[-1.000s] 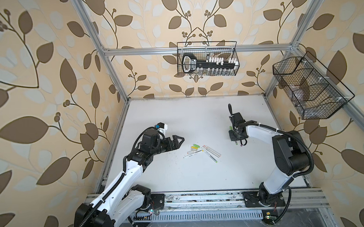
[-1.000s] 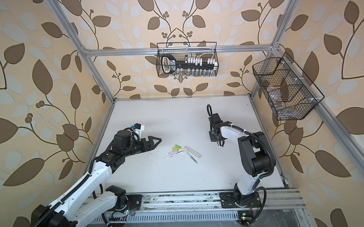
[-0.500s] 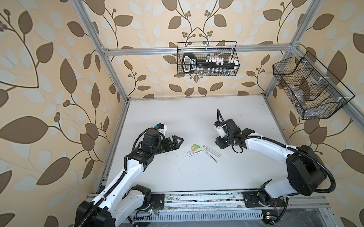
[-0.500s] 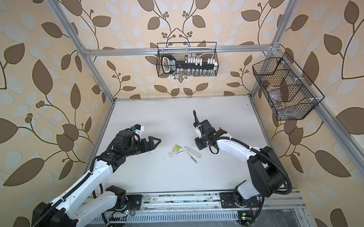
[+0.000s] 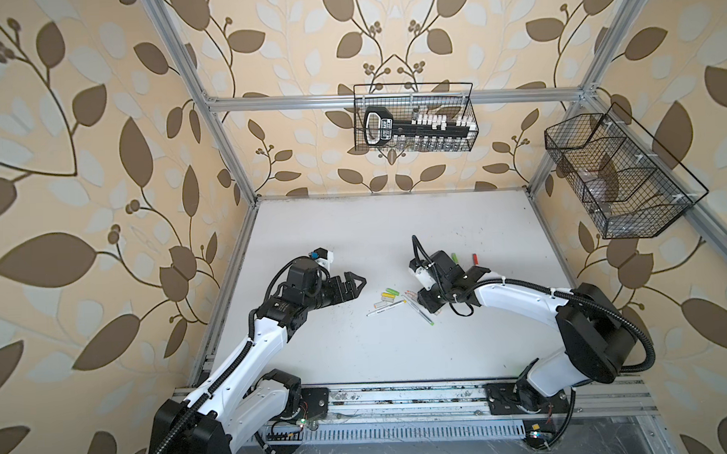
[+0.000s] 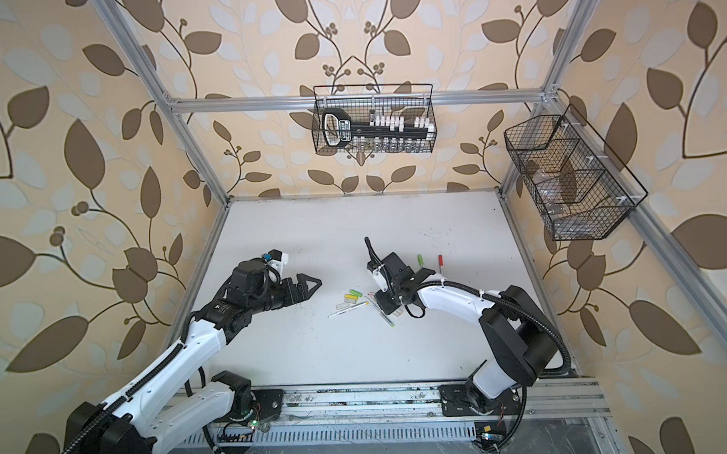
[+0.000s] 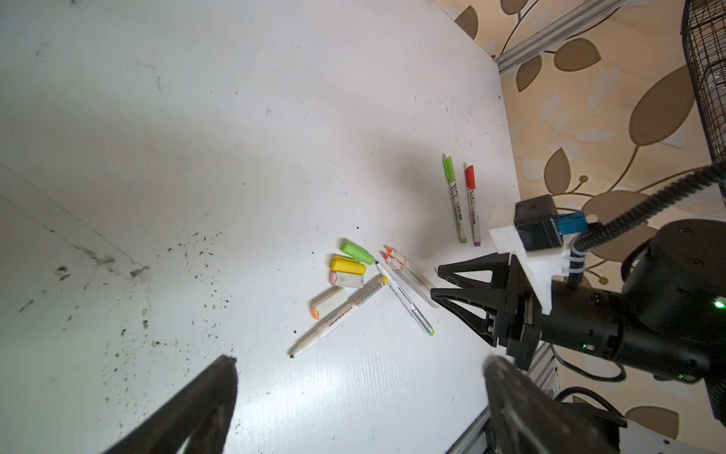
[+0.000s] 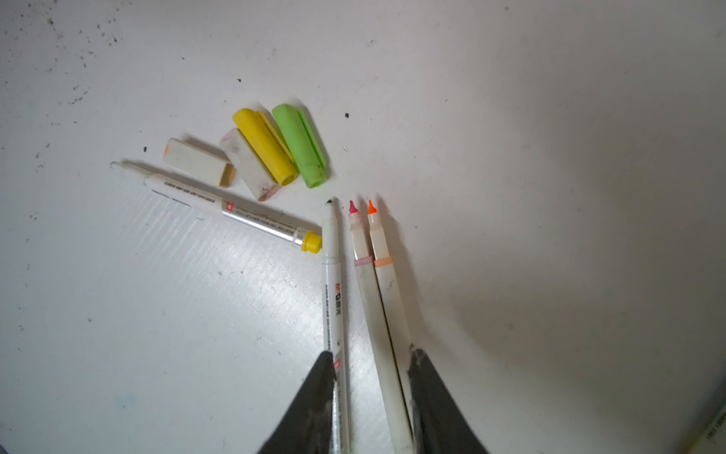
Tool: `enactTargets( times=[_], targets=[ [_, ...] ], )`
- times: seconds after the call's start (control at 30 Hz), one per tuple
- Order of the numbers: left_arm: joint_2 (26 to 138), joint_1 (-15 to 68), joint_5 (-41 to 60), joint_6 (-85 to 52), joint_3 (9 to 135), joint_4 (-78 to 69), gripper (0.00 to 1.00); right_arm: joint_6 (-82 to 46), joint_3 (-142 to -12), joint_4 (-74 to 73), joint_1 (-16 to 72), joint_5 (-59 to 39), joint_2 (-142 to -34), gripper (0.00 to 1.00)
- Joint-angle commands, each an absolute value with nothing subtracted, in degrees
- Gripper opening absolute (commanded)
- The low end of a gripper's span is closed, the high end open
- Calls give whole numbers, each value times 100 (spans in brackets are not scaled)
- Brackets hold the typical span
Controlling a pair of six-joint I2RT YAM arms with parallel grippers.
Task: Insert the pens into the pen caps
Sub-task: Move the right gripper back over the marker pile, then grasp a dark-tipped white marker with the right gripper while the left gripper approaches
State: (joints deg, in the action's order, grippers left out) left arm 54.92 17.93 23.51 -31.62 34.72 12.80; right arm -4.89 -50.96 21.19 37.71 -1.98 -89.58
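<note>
White tabletop [image 5: 395,235] inside a leafy-wallpaper booth, and the whole job sits in one little pile around the middle. Four loose caps lie side by side: green cap [image 8: 300,145], yellow cap [image 8: 265,147], and two whitish ones, the pink-ended cap [image 8: 249,165] and the orange-ended cap [image 8: 198,161]. Just right of them are four bare pens. Two more pens [image 7: 461,200] lie further back and to the right and look already capped, so I'd call this roughly a third done.

The right gripper [image 8: 369,351] is down on the pile with its jaws partly apart and nothing clamped. The pink-tipped pen [image 8: 367,283] and orange-tipped pen [image 8: 387,283] both sit between the fingers, and one finger overlaps the green-ended pen [image 8: 334,283]. That's the bit I'd fix first. If it closes like this it probably pinches two barrels at once, or rolls one away.

I'd nudge it sideways so only one pen sits between the pads, and grab toward the back of the barrel so the tip sticks out free. The yellow-ended pen [image 8: 243,214] lies crosswise with its end just beside the green-ended one, so lift straight up and don't drag.

The left gripper [image 5: 357,285] hovers left of the pile, jaws wide apart and empty. My guess is it should take the cap of the matching colour, hold it with the mouth facing the pen, and let the two line up before pushing straight in.
</note>
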Motion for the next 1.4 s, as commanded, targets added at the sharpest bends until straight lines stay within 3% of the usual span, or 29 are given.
enactTargets(
  times=[0.0, 0.23, 1.07, 1.37],
  targets=[
    [5405, 1795, 2302, -3041, 3665, 1265, 99, -492, -5198, 2196, 3729, -155, -9177, 34],
    [5405, 1793, 2303, -3023, 3674, 1283, 99, -405, -5285, 2310, 3821, -158, -9278, 30],
    [5519, 1793, 2313, -3001, 3707, 1312, 99, -653, -5559, 2598, 4350, -1, -9811, 35],
    [6179, 1801, 2268, -2791, 3969, 1348, 99, -855, -5673, 2801, 4472, 93, -9987, 19]
  ],
)
